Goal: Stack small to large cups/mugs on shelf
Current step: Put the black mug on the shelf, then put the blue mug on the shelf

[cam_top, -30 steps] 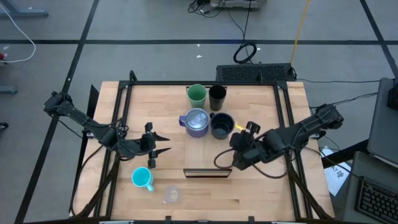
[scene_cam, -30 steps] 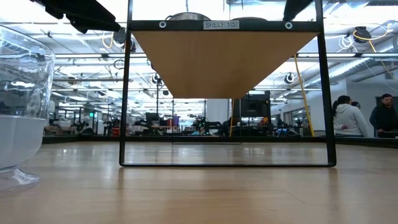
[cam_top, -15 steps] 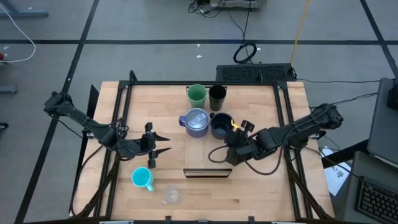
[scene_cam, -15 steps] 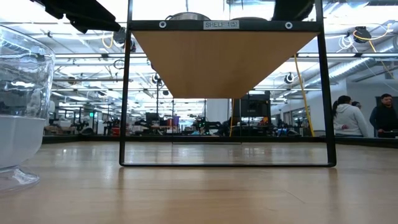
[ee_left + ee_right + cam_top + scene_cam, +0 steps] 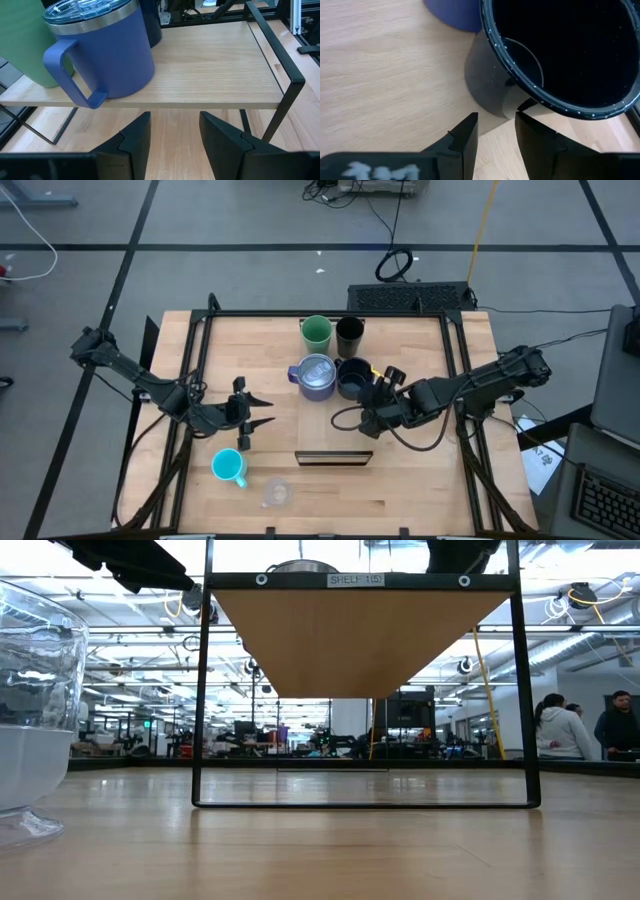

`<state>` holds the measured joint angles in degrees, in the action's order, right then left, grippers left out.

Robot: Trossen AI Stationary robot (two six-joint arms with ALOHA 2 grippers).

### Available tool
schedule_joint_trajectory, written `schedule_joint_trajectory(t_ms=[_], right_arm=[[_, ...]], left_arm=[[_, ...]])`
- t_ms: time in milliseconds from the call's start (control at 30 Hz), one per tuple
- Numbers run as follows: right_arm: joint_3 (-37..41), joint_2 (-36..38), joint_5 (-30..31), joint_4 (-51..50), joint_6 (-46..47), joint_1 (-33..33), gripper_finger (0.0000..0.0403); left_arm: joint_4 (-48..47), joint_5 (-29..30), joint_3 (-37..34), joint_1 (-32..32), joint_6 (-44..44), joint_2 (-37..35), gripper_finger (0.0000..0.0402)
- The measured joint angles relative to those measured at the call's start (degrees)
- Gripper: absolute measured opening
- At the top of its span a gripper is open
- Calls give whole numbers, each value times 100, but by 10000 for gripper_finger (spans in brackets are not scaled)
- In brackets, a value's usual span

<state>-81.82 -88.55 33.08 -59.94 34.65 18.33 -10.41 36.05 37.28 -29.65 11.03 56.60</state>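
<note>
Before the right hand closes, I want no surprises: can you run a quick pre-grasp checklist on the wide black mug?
1. Right hand open beside the wide black mug: ok.
2. Mug upright on the shelf: ok.
3. Fingers astride the mug wall: not ok, both outside.
4. Lavender-grey mug clear of the black mug: cannot tell.
5. Left hand open, waiting well clear: ok.

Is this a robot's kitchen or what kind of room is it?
Probably a big robot lab or workshop, not a kitchen: rows of equipment in an open hall, cables on the floor, people standing behind.
</note>
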Motion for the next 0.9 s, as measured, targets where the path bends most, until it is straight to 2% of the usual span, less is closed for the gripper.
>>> schedule_joint_trajectory(t_ms=[633, 900], right_arm=[[0, 0, -11, 212, -243, -146, 120], [0, 220, -28, 570, 17, 209, 120]], left_arm=[[-6, 0, 0, 0, 2, 0, 170], [-9, 0, 0, 0, 5, 0, 170]])
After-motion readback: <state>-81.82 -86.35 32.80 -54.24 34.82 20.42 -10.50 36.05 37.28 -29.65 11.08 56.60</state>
